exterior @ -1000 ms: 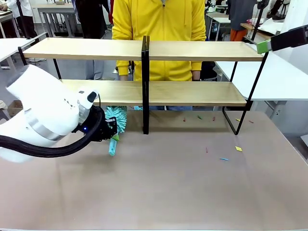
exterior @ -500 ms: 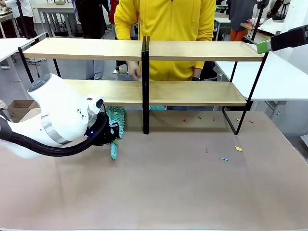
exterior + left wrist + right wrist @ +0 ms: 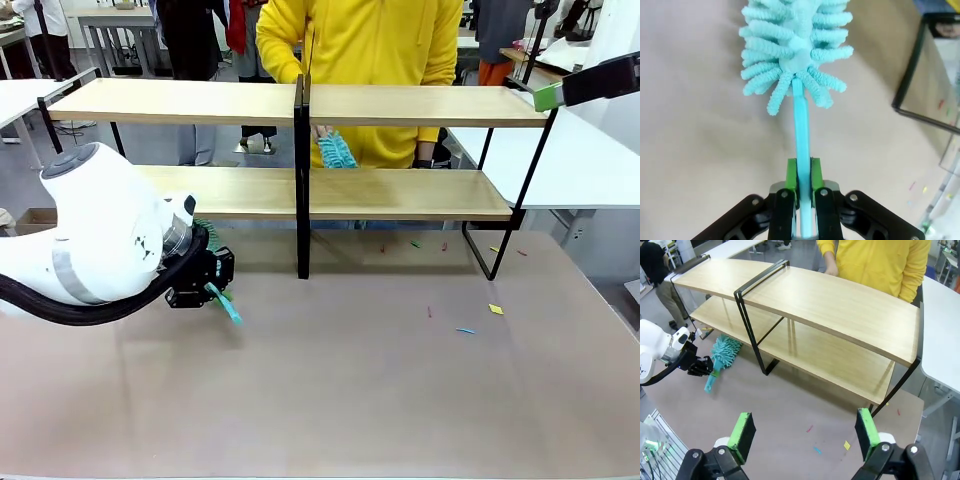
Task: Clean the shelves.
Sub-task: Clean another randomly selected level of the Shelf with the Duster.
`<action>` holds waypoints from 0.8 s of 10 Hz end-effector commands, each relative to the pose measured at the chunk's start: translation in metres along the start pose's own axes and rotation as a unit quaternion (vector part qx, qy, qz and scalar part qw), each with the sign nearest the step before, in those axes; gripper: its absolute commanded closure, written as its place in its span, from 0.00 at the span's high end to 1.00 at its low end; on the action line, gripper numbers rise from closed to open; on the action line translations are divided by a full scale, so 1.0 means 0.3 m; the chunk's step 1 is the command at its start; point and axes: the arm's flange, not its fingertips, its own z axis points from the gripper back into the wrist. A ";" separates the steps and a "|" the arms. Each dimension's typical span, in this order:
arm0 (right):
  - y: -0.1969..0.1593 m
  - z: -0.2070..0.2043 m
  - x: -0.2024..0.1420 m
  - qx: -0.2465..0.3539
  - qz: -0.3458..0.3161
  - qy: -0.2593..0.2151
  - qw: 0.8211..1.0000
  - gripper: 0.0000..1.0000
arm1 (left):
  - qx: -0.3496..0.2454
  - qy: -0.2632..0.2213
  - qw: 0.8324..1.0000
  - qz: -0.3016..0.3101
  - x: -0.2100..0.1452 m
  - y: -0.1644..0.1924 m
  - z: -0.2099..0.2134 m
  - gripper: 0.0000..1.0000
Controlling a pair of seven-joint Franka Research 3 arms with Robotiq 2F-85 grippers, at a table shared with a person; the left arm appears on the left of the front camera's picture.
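Observation:
The shelves are two two-tier racks of light wood on black frames, the left rack [image 3: 170, 101] and right rack [image 3: 425, 106] side by side, also the shelves [image 3: 840, 305] in the right wrist view. My left gripper [image 3: 803, 175] is shut on the thin handle of a teal fluffy duster [image 3: 795, 45], low over the tabletop in front of the left rack's lower board. From the front, the left gripper [image 3: 205, 282] hides most of the duster's head. My right gripper [image 3: 802, 432] hangs open high above the table. A person in yellow holds a second teal duster [image 3: 336, 150] above the lower boards.
Small coloured scraps [image 3: 495, 309] lie on the beige tabletop [image 3: 350, 400] at the right, some under the right rack [image 3: 415, 243]. A white table [image 3: 585, 170] stands to the right. The black centre posts [image 3: 302, 180] reach down to the tabletop.
My left arm has turned and drawn the duster back left, its head now mostly hidden behind the wrist. The person has brought a teal duster in over the lower boards by the centre post.

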 end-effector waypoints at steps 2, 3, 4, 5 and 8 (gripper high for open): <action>-0.004 0.001 0.001 0.002 -0.002 -0.001 1.000 1.00 | 0.078 0.042 0.996 0.004 -0.070 0.022 0.099 0.12; -0.004 0.001 0.001 0.002 -0.002 -0.001 1.000 1.00 | 0.085 0.083 0.992 -0.036 -0.114 0.078 0.156 0.12; -0.004 0.001 0.001 0.002 -0.002 -0.001 1.000 1.00 | 0.105 0.097 0.988 -0.060 -0.149 0.142 0.208 0.12; -0.004 0.001 0.001 0.002 -0.002 -0.001 1.000 1.00 | 0.128 0.161 0.971 -0.119 -0.188 0.226 0.280 0.12; -0.004 0.001 0.001 0.002 -0.002 -0.001 1.000 1.00 | 0.137 0.228 0.952 -0.154 -0.225 0.405 0.431 0.12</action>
